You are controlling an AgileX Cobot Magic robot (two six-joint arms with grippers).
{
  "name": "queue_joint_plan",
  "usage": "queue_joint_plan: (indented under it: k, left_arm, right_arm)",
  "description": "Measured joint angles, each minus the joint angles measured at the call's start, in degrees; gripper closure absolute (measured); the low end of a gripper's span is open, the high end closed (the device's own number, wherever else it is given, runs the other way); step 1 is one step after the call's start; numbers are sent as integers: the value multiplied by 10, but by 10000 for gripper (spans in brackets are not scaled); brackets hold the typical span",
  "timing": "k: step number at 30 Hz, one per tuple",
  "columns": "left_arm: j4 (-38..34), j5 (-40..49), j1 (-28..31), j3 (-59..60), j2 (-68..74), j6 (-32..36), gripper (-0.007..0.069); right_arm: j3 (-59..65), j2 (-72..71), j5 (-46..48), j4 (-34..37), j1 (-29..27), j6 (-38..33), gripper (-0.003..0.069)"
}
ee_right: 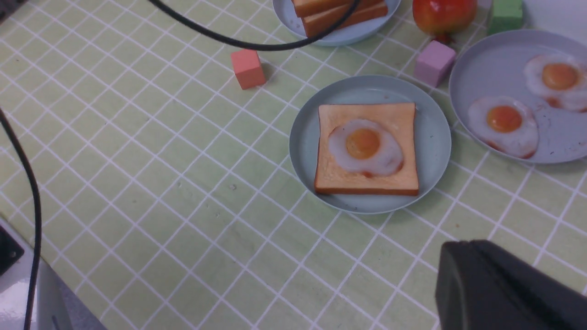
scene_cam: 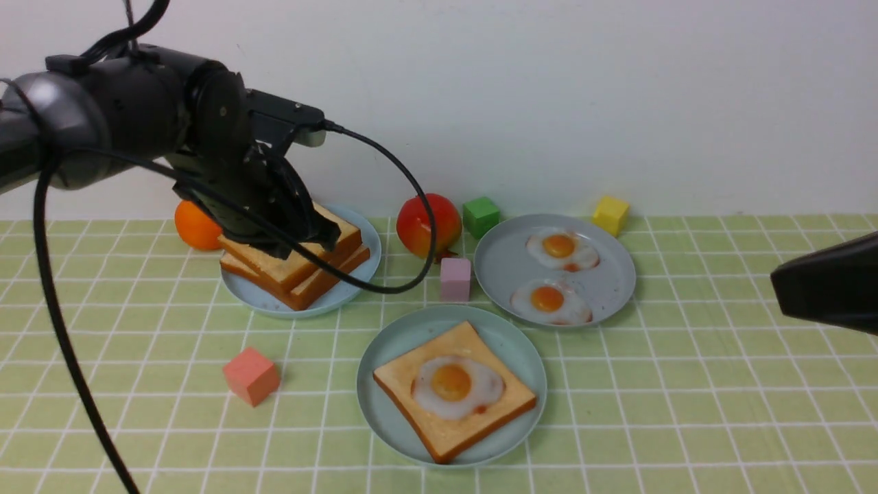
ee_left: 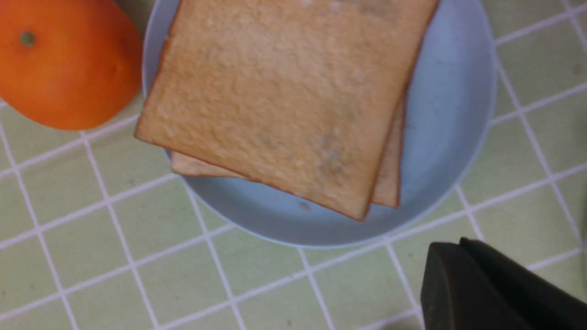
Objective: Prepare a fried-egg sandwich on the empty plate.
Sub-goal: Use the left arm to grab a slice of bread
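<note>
Front view: left end effector (scene_cam: 295, 237) above toast (scene_cam: 291, 272), opening unclear; right end effector (scene_cam: 780, 285) closed, empty.

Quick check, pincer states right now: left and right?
Left pincer: looks closed, holding nothing, above the toast stack.
Right pincer: closed, empty.
</note>
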Motion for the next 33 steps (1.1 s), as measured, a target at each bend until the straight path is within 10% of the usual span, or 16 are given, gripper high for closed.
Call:
queue_joint_plan:
  k: [7,14,23,33]
  left_arm:
    - [-18,1,24,-43,50,88,311]
    - [-46,-29,23,-43,73,176,197]
    - [-14,-59,23,-44,118,180,218]
    - [-4,-56,23,-50,124,170,459]
  right_arm:
    - [0,0,3,-5,0,0,652]
    - [0,1,4,-7,0,0,652]
    - [0,1,9,-8,2,1,646]
    - [0,1,17,-9,2,1,643]
